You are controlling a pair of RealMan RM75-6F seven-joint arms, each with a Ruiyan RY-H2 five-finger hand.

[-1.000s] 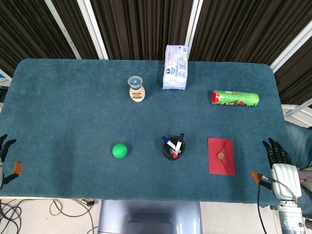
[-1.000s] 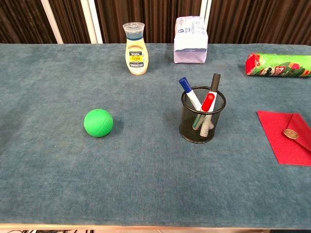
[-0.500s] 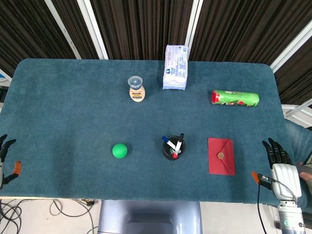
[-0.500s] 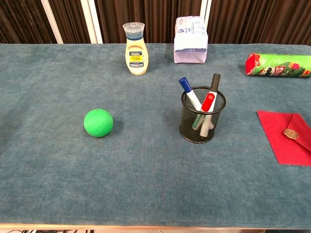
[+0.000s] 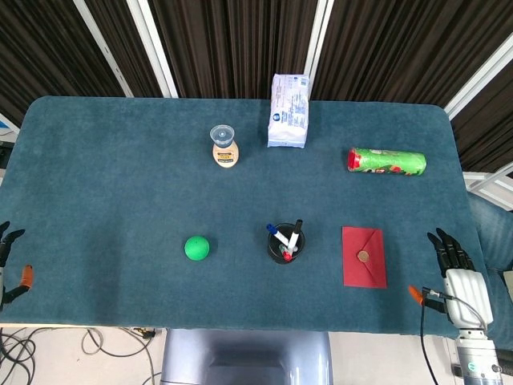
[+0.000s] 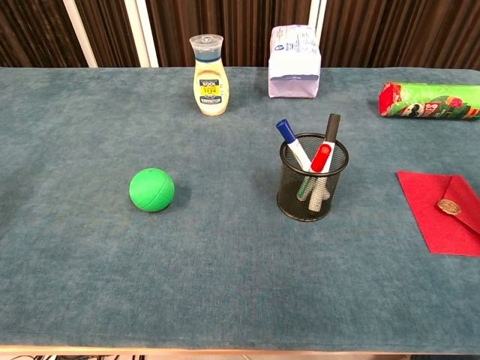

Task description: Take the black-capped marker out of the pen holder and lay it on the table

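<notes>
A black mesh pen holder [image 5: 283, 243] [image 6: 312, 180] stands near the table's front middle. The black-capped marker [image 5: 296, 232] [image 6: 331, 127] leans in it toward the right, beside a blue-capped marker [image 6: 287, 134] and a red-capped one [image 6: 321, 157]. My right hand [image 5: 457, 270] hovers off the table's front right corner, fingers spread, holding nothing. Only the fingertips of my left hand [image 5: 10, 261] show at the far left edge of the head view, apart and empty. Neither hand appears in the chest view.
A green ball [image 5: 196, 248] lies left of the holder and a red envelope [image 5: 364, 256] right of it. Farther back are a small bottle [image 5: 225, 147], a white packet [image 5: 288, 111] and a green tube [image 5: 387, 162] lying on its side.
My right hand has stayed almost where it was. Nothing on the table has moved.
</notes>
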